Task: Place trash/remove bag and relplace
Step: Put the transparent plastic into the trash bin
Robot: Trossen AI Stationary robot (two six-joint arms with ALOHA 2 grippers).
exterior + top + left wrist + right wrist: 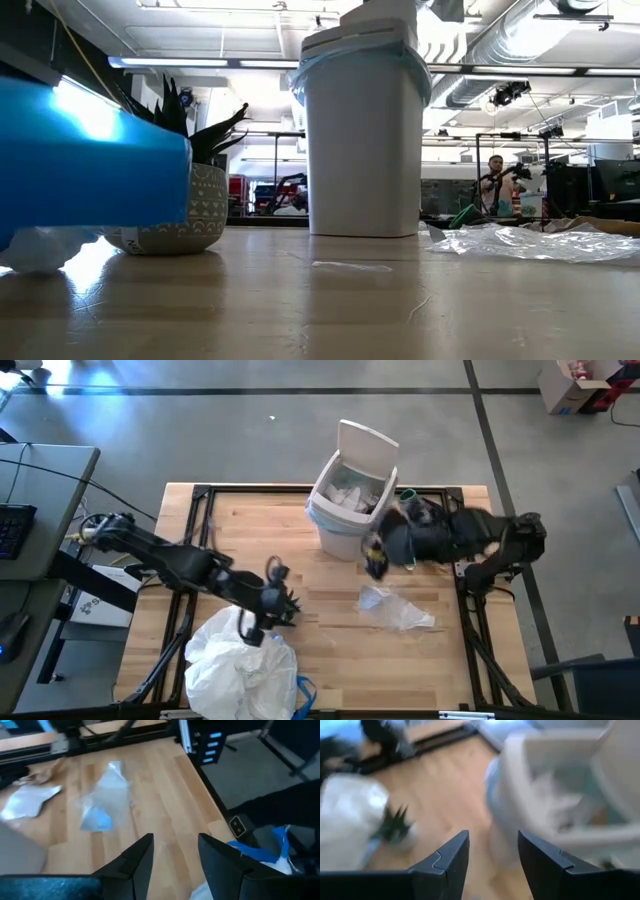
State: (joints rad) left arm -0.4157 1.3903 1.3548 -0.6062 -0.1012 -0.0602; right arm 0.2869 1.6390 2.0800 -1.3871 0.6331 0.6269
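While my right gripper (374, 563) hangs just beside the bin (350, 500), on its near right, its fingers (451, 860) stand spread with nothing between them. My left gripper (285, 605) sits at the table's near middle, fingers (139, 861) likewise parted and empty, beside a white bag (240, 665) heaped at the near-left edge. Trash (350, 495) lies inside the bin; a clear wrapper (395, 608) lies on the table (330, 650), near-right of it.

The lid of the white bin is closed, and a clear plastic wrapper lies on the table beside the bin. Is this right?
Not quite. The lid of the white bin stands open, and the high view shows trash inside. The clear plastic wrapper does lie on the table beside the bin.
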